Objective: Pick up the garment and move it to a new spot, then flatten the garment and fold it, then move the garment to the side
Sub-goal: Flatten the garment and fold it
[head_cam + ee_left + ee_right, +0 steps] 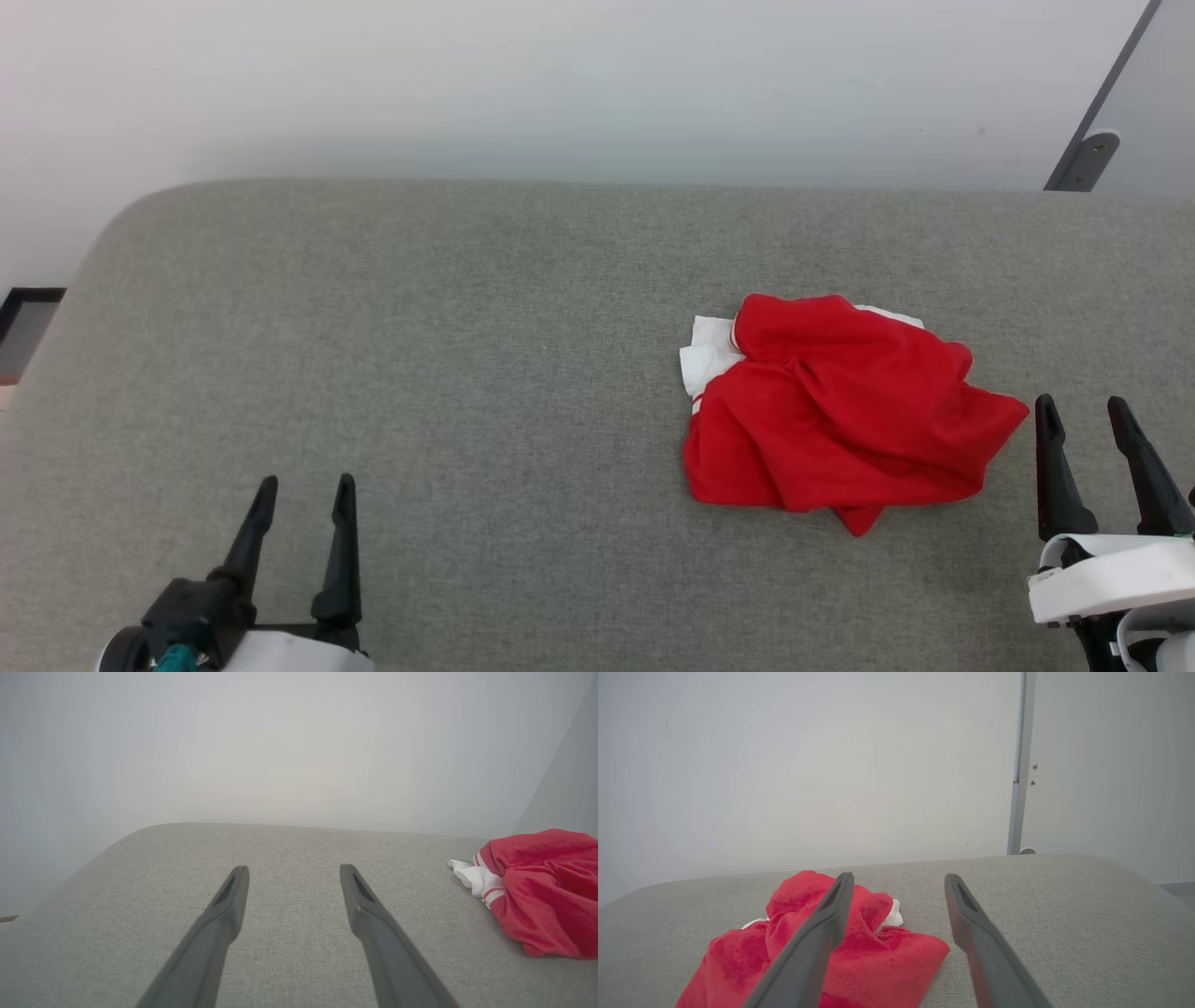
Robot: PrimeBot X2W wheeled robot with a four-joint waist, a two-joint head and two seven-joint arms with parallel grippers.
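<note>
**Fingers (342, 541) apart, garment (840, 411) crumpled at right**

The left gripper (307, 480) and the right gripper (1080, 401) both stand spread and hold nothing. The frame edge cuts off the right gripper's body. The garment lies bunched on the grey padded surface (420, 327), just beside the right gripper. Its folds hide the front, so no writing can be read. A white sleeve (709, 359) pokes out on its left. Bare surface stretches leftward to a rounded far corner by the wall (560, 84).

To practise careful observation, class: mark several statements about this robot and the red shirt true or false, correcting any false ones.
1. The shirt lies crumpled on the grey cushion. True.
2. The right gripper holds the shirt. False: it is open and holds nothing.
3. The left gripper is open. True.
4. The shirt lies nearer the left gripper. False: it lies nearer the right gripper.
</note>
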